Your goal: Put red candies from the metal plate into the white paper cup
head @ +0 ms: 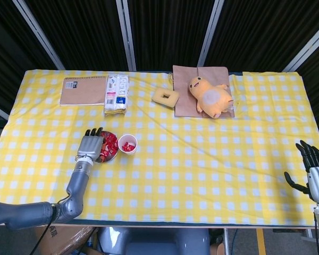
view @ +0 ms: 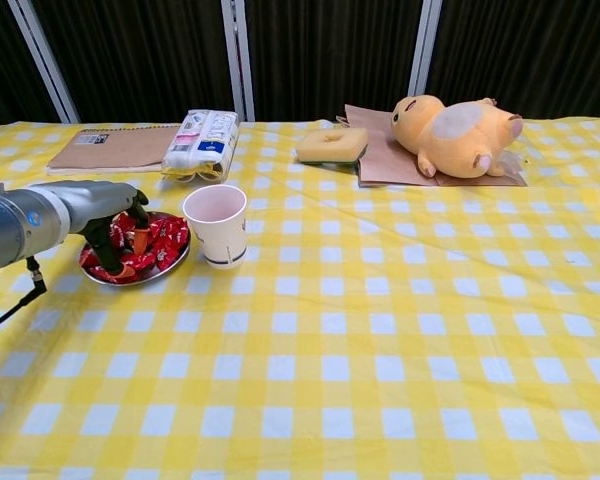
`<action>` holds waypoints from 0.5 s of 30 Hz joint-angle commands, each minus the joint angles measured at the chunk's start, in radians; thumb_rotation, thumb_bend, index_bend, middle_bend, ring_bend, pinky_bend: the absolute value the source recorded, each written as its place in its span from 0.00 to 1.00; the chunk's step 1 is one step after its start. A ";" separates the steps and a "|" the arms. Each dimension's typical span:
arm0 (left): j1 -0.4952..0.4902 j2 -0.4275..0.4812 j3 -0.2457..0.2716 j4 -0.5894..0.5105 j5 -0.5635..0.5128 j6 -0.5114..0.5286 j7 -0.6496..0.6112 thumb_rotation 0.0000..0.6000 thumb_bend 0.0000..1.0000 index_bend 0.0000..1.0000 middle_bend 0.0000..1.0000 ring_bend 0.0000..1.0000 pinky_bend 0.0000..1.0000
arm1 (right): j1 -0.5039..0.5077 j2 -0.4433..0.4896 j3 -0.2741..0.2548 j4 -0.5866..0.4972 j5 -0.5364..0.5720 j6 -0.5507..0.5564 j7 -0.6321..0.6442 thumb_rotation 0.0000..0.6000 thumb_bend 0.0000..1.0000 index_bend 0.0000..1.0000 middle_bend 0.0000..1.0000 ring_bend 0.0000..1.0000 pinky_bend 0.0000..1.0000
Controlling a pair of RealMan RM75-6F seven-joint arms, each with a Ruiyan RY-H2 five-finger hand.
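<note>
On the left side of the table (view: pixel 400 330), the left robot hand (view: pixel 110 222) is lowered into the metal plate (view: pixel 170 265), its fingers (head: pixel 90 134) down among the red candies (view: pixel 165 235); whether one is gripped cannot be told. Just right of the plate, the white paper cup (view: pixel 217 224) is seen holding red candies. At far right, the right robot hand (head: pixel 315 171) is held open, fingers spread.

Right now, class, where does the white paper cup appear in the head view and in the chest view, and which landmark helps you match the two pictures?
Head view: the white paper cup stands left of centre on the checked cloth, red candies visible inside.
Chest view: the cup stands upper left, seen from the side.
Shared landmark: the metal plate of red candies just left of it in both.
</note>
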 commanded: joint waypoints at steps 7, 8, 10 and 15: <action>-0.002 -0.019 -0.004 0.016 0.006 0.002 -0.002 1.00 0.39 0.50 0.00 0.00 0.02 | -0.001 0.001 0.000 0.001 -0.001 0.004 0.003 1.00 0.41 0.00 0.01 0.00 0.00; 0.000 -0.017 -0.006 0.013 0.007 0.005 -0.004 1.00 0.39 0.50 0.00 0.00 0.02 | -0.001 0.001 0.000 0.001 -0.001 0.004 0.004 1.00 0.41 0.00 0.01 0.00 0.00; 0.001 -0.013 -0.008 0.006 0.009 0.010 -0.006 1.00 0.40 0.50 0.00 0.00 0.02 | -0.001 0.001 0.000 0.002 -0.001 0.004 0.004 1.00 0.41 0.00 0.01 0.00 0.00; 0.009 0.012 -0.020 -0.029 0.025 0.026 -0.020 1.00 0.41 0.51 0.00 0.00 0.02 | -0.001 0.001 0.000 0.002 0.000 0.003 0.004 1.00 0.41 0.00 0.01 0.00 0.00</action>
